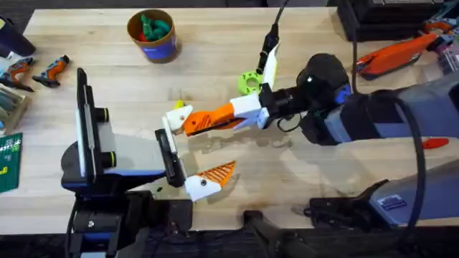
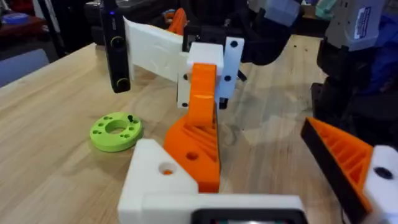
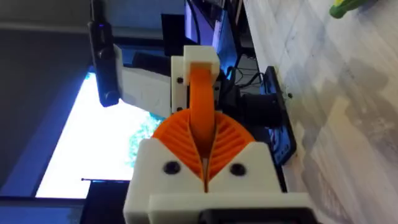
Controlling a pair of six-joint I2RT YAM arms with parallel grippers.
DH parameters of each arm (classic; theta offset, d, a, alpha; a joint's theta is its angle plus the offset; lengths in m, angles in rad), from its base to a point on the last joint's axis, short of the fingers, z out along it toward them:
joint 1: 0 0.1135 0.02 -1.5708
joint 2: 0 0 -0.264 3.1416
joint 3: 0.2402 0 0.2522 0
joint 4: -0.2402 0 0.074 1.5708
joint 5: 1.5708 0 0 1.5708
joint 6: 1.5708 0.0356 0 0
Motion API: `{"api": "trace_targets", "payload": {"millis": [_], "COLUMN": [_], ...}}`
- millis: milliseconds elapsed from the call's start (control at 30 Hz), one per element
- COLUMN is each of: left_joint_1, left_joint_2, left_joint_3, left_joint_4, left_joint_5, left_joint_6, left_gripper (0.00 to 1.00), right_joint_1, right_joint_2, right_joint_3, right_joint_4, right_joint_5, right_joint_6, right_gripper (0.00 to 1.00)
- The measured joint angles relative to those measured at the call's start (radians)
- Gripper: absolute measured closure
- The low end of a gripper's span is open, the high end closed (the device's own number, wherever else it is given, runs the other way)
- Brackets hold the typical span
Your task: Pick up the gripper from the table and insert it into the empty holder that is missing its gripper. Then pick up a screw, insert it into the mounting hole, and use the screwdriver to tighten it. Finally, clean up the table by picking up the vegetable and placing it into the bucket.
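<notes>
Gripper pinched in right pincer at holder, green disc near, left pincer seemingly spread

The right gripper has its 2 white fingers with orange ribbed pads closed on the gripper, a narrow orange piece standing between them. Its far end sits against the white holder. A black bar stands beside the holder. The table runs along one side, with the yellow-green vegetable at its edge.
</notes>
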Motion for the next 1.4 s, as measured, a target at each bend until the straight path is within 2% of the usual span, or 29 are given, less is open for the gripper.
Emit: {"api": "trace_targets", "payload": {"millis": [400, 1400], "left_joint_1": [0.0, 0.0], "left_joint_2": [0.0, 0.0], "left_joint_3": [0.0, 0.0], "left_joint_4": [0.0, 0.001], "left_joint_5": [-0.001, -0.007], "left_joint_6": [-0.004, -0.004], "left_gripper": [0.015, 0.015], "right_joint_1": [0.014, 0.042], "right_joint_2": [0.005, 0.062], "right_joint_3": [0.002, 0.092], "right_joint_4": [0.005, -0.021], "right_joint_5": [0.025, 0.034], "right_joint_6": [0.0, 0.002], "right_gripper": [0.99, 0.99]}}
